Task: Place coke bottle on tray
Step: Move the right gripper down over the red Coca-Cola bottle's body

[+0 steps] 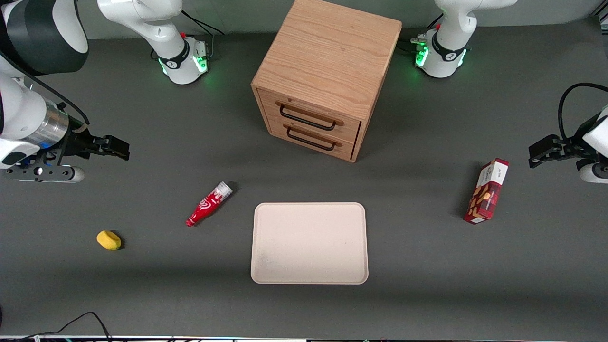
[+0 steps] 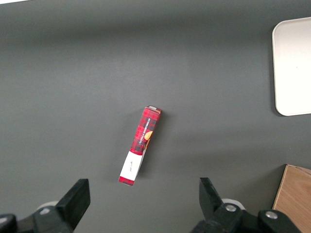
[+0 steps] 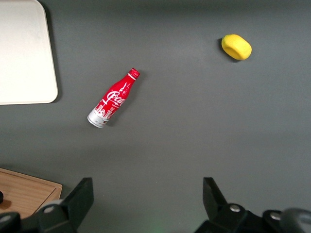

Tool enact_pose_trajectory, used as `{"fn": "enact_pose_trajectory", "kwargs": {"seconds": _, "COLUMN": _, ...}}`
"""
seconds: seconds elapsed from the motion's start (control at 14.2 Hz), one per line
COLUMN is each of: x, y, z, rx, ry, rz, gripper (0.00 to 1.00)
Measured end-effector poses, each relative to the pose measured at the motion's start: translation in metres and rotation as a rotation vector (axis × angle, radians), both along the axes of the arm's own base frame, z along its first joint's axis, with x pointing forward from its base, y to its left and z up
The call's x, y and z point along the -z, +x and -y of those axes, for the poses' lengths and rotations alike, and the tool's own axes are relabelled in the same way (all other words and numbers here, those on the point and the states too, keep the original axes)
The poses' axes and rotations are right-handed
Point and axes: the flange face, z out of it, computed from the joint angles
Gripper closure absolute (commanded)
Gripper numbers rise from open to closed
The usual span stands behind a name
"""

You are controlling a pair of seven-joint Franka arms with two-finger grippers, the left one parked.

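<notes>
The coke bottle [image 1: 208, 204] [image 3: 112, 98] lies on its side on the grey table, a slim red bottle with white script, its red cap pointing toward the front camera. The cream tray [image 1: 309, 242] [image 3: 23, 51] lies flat beside it, a short gap away, with nothing on it. My right gripper [image 1: 116, 147] [image 3: 148, 194] hangs above the table at the working arm's end, farther from the front camera than the bottle and apart from it. Its fingers are spread wide and hold nothing.
A wooden two-drawer cabinet [image 1: 323, 78] stands farther from the front camera than the tray. A yellow lemon-like object [image 1: 109, 240] [image 3: 236, 46] lies near the bottle. A red snack box [image 1: 487, 191] [image 2: 139, 145] lies toward the parked arm's end.
</notes>
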Motion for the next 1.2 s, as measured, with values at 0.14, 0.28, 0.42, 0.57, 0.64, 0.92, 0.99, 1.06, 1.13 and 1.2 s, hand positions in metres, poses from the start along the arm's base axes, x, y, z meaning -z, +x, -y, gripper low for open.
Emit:
{"fn": "enact_pose_trajectory", "kwargs": {"seconds": 0.14, "x": 0.001, "y": 0.000, "z": -0.001, "rx": -0.001, "ry": -0.001, "rz": -0.001, "gripper": 0.00}}
{"fn": "enact_pose_trajectory", "kwargs": {"seconds": 0.28, "x": 0.000, "y": 0.000, "z": -0.001, "rx": -0.002, "ry": -0.003, "rz": 0.001, "gripper": 0.00}}
{"fn": "enact_pose_trajectory", "kwargs": {"seconds": 0.42, "x": -0.001, "y": 0.000, "z": -0.002, "rx": -0.005, "ry": -0.003, "rz": 0.002, "gripper": 0.00}}
{"fn": "enact_pose_trajectory", "kwargs": {"seconds": 0.57, "x": 0.005, "y": 0.000, "z": -0.011, "rx": 0.010, "ry": -0.005, "rz": -0.008, "gripper": 0.00}}
{"fn": "enact_pose_trajectory", "kwargs": {"seconds": 0.64, "x": 0.011, "y": 0.000, "z": -0.020, "rx": 0.009, "ry": -0.007, "rz": -0.019, "gripper": 0.00}}
{"fn": "enact_pose_trajectory", "kwargs": {"seconds": 0.92, "x": 0.064, "y": 0.011, "z": -0.084, "rx": 0.050, "ry": -0.010, "rz": -0.068, "gripper": 0.00}}
{"fn": "enact_pose_trajectory", "kwargs": {"seconds": 0.99, "x": 0.081, "y": 0.017, "z": -0.096, "rx": 0.052, "ry": 0.009, "rz": -0.067, "gripper": 0.00}}
{"fn": "enact_pose_trajectory", "kwargs": {"seconds": 1.06, "x": 0.101, "y": 0.024, "z": -0.106, "rx": 0.056, "ry": 0.037, "rz": -0.067, "gripper": 0.00}}
{"fn": "enact_pose_trajectory", "kwargs": {"seconds": 1.13, "x": 0.123, "y": 0.031, "z": -0.112, "rx": 0.075, "ry": 0.059, "rz": -0.063, "gripper": 0.00}}
{"fn": "enact_pose_trajectory", "kwargs": {"seconds": 1.2, "x": 0.147, "y": 0.038, "z": -0.116, "rx": 0.121, "ry": 0.072, "rz": -0.055, "gripper": 0.00}}
